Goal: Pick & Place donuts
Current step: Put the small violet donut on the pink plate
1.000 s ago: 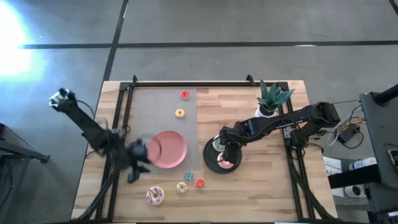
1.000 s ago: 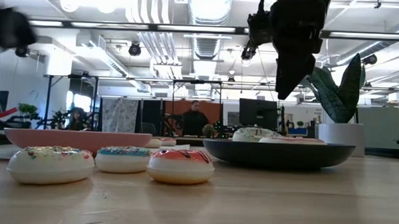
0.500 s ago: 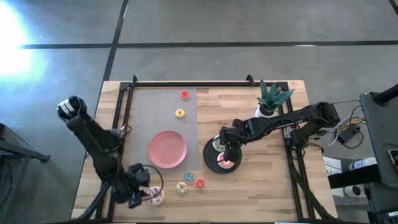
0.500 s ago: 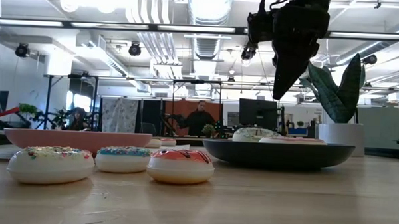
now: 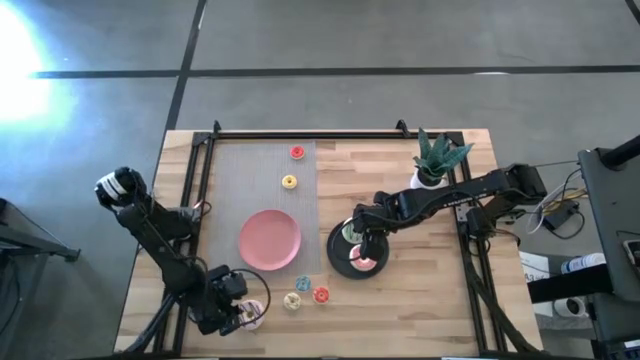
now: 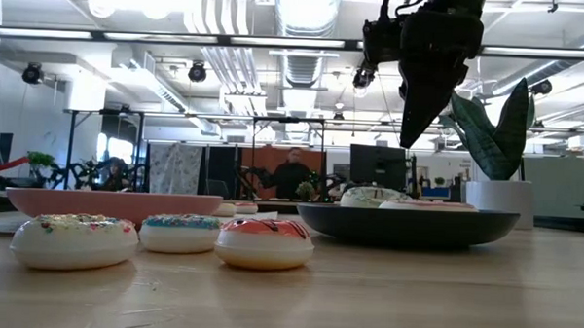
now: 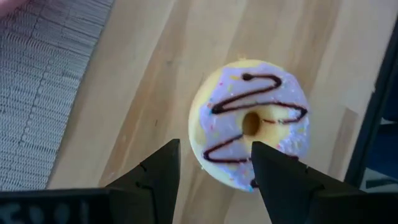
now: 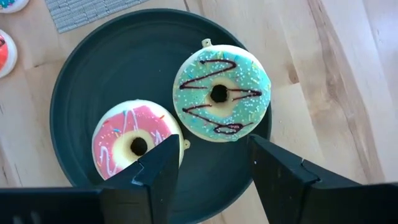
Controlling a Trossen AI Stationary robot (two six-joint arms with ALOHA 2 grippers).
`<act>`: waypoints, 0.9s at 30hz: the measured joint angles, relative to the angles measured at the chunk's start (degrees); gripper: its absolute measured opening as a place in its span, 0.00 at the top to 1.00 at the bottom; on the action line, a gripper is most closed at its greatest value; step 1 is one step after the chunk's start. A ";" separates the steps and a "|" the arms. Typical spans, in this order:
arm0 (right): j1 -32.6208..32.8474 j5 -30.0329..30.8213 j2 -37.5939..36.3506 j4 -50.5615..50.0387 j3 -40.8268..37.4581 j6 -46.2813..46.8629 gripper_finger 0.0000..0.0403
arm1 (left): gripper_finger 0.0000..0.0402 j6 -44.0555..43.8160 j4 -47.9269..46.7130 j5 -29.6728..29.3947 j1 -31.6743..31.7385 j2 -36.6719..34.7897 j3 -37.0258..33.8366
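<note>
The white iced donut (image 7: 249, 124) lies flat on the bare wood near the table's near edge (image 5: 254, 315). My left gripper (image 7: 214, 180) hangs open just over it, fingertips astride its nearer rim (image 5: 238, 314). The green iced donut (image 8: 221, 93) and pink iced donut (image 8: 137, 143) lie flat in the black plate (image 8: 74, 81). My right gripper (image 8: 214, 168) hangs open above that plate (image 5: 362, 240), well clear of it in the low view (image 6: 421, 91). The tiny donuts lie flat: a red one (image 5: 297, 152) and a yellow one (image 5: 289, 182) on the grey mat, three more (image 5: 303, 293) near the white one.
The round pink plate (image 5: 270, 240) sits on the grey mat (image 5: 250, 170) left of the black plate. A potted plant (image 5: 435, 160) stands at the far right, close to the right arm. Black rails (image 5: 200, 200) run along the table's sides. Bare wood (image 5: 400, 310) lies at near right.
My left arm has swung from beside the pink plate toward the table's near edge and come to hang over the white iced donut. No donut has moved.
</note>
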 joint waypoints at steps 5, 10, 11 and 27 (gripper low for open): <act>0.00 0.00 -0.01 0.00 0.00 0.02 0.55 | 0.57 -0.40 2.16 -0.07 1.89 1.23 0.00; 0.00 0.00 0.00 -0.15 0.00 0.02 0.55 | 0.57 -0.41 4.62 0.96 2.63 4.40 0.12; 0.00 0.00 -0.03 -0.16 0.00 0.02 0.55 | 0.57 -0.57 4.77 1.40 2.63 4.89 0.15; 0.58 9.27 -14.25 -2.13 -3.93 3.21 0.64 | 0.98 0.86 3.56 3.85 7.97 4.57 2.89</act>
